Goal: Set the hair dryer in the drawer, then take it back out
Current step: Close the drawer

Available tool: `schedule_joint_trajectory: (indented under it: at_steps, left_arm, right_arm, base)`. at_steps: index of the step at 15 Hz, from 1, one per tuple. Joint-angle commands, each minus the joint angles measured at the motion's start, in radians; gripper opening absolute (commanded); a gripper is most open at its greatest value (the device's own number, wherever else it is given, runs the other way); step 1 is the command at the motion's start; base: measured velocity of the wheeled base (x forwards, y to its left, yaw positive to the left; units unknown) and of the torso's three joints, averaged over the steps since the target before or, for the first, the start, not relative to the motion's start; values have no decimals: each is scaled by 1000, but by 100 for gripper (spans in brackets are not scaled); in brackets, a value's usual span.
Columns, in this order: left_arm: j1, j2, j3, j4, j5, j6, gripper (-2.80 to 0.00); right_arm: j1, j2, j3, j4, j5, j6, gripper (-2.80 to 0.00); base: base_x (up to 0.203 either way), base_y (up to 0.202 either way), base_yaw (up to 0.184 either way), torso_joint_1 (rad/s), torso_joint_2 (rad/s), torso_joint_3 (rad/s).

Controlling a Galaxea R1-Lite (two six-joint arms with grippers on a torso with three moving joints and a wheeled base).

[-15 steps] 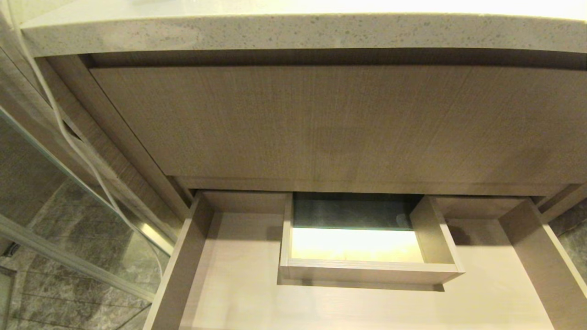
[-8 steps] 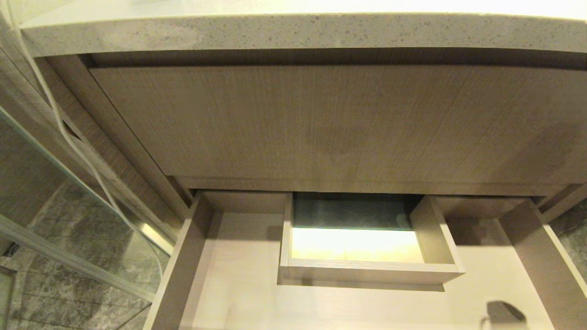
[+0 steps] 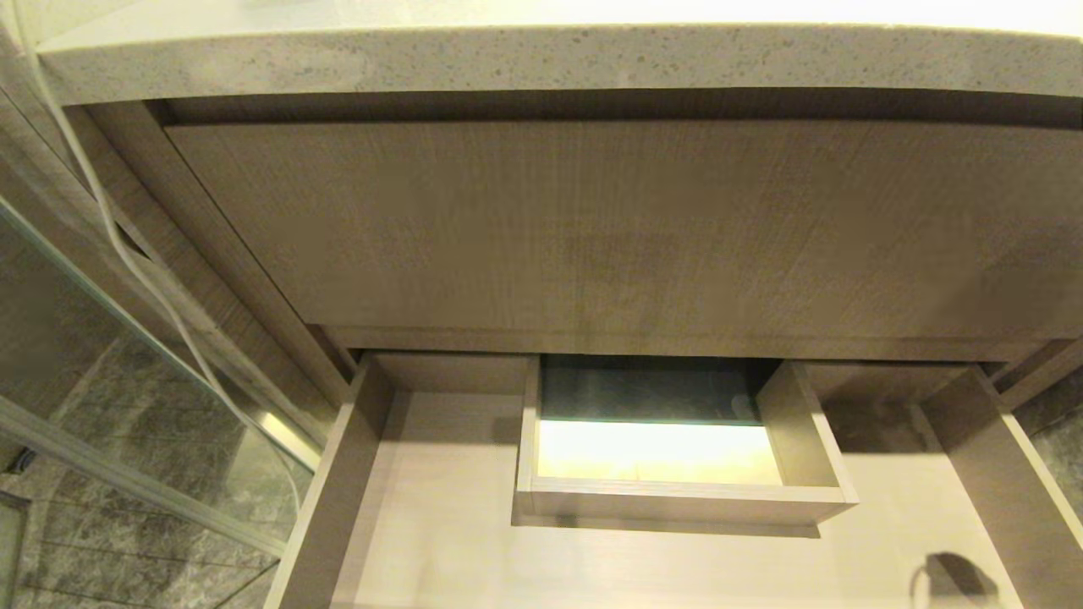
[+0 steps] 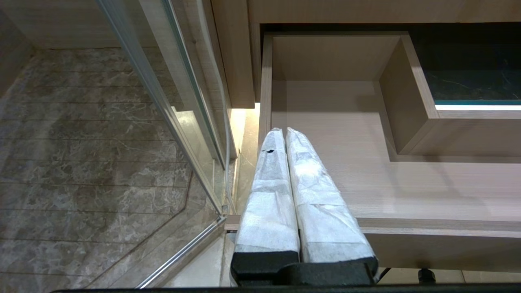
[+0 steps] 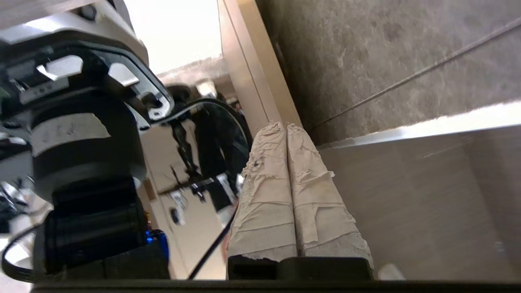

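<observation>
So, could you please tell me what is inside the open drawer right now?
The drawer holds only its boxed cut-out on a bare floor; no hair dryer shows. Its near edge shows in the left wrist view, and a dark shadow falls on its floor at the right.

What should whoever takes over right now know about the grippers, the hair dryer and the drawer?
Left gripper: shut, empty, over the drawer's front left corner.
Right gripper: shut, empty, beside a grey stone wall.
Drawer: pulled open; the visible floor around its boxed cut-out holds nothing.
Hair dryer: in no view. A white cord runs down to the left of the cabinet.
Done: drawer open.
Left: locate the dryer. Whether it has already gone in and come out cannot be told.
</observation>
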State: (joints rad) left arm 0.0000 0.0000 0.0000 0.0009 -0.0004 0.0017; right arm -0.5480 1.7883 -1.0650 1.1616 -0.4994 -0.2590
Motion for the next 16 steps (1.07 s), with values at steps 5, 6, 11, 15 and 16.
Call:
schedule_joint_trajectory:
  at_steps: [5,6,11,15,16]
  left_arm:
    - [0,0,0,-1,0,0,-280]
    - [0,0,0,1,0,0,-280]
    - [0,0,0,1,0,0,-280]
    - [0,0,0,1,0,0,-280]
    - [0,0,0,0,0,0,-280]
  right_arm:
    - [-29,138,2,1,-8,-24,-280]
    - [-32,155,4,0,-10,-21,-280]
    - [-47,226,7,-16,-22,-23,-280]
    - [-46,285,2,-16,-63,-29,-280]
    - [-46,296,2,-16,-66,-29,-280]
  base:
    - [0,0,0,0,0,0]
    - [0,0,0,0,0,0]
    - [0,0,0,0,0,0]
    - [0,0,0,0,0,0]
    - [0,0,0,0,0,0]
